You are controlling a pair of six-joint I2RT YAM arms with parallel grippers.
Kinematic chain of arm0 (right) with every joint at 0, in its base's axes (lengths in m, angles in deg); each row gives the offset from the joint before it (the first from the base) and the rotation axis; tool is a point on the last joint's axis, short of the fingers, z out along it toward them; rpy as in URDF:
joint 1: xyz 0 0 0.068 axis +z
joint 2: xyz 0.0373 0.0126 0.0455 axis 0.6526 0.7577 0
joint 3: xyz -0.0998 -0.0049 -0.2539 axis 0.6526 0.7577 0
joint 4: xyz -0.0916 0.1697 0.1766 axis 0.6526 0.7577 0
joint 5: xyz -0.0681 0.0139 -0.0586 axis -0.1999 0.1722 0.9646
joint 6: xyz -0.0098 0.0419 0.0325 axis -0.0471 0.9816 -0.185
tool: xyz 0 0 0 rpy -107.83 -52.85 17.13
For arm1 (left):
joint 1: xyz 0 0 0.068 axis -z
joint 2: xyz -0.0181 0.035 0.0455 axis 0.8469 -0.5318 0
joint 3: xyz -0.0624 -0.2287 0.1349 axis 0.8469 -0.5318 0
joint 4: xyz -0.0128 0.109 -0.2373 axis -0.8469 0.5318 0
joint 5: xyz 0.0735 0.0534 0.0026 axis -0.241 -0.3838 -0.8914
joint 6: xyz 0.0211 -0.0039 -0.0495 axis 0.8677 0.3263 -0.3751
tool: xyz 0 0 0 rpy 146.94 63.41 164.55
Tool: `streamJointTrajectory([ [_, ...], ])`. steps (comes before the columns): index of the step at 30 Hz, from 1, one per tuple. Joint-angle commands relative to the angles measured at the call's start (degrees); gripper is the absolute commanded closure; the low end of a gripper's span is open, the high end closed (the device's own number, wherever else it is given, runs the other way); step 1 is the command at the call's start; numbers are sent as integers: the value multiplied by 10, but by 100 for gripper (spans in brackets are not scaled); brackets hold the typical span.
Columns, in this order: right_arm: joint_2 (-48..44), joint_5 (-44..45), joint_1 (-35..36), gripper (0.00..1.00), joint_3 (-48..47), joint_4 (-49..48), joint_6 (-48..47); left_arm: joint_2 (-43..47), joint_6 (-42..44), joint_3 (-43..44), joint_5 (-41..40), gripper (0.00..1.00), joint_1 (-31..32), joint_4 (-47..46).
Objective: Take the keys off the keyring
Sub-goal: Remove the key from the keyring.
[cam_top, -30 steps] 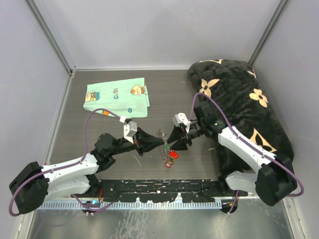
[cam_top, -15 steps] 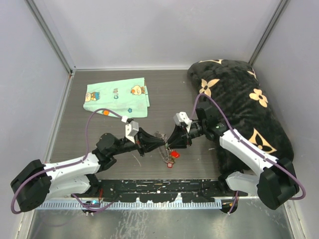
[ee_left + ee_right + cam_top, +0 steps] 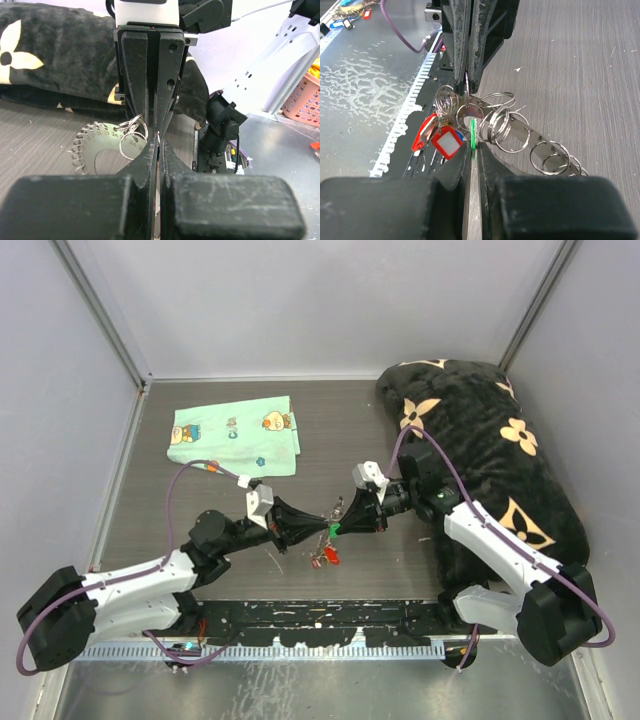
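we find both arms reaching toward the middle of the table point(image 3: 340, 430), their fingertips nearly meeting nose to nose above its near half. the left gripper point(image 3: 323, 527) has its jaws pressed fully together, pinching one of the small wire rings on the keyring point(image 3: 95, 150); the left wrist view shows a sliver of metal caught between the pads. the keyring shows there as a flat silver loop with a toothed rim, tilted, hanging to the left of and below the pinch, and several small wire rings are bunched where it meets the fingertips. the right gripper point(image 3: 340, 528) has its jaws drawn narrow, with only a slim gap, and the green-headed key point(image 3: 472, 134) sits edge-on in that gap. the keys point(image 3: 442, 139), among them red-tagged ones, hang in a cluster just beside the right fingertips, on the side toward the arm bases. we cannot tell whether any key has come free of its small ring. a mint-green printed cloth point(image 3: 235, 435) lies flat at the far left of the table, well apart from the grippers, and a black flowered cushion point(image 3: 480, 440) fills the right side behind the right arm.
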Motion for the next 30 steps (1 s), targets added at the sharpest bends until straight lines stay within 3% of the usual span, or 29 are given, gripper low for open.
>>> streamJointTrajectory([
  [1, -18, 14, -6, 89, -18, 8, -12, 35, 35, 9, -15, 100, 1, -1],
  [22, 17, 47, -6, 91, -49, 92, -70, 36, 115, 31, -5, 100, 2, 117],
  [30, 30, 83, -1, 89, -63, 137, -118, 38, 164, 62, 6, 100, 2, 207],
])
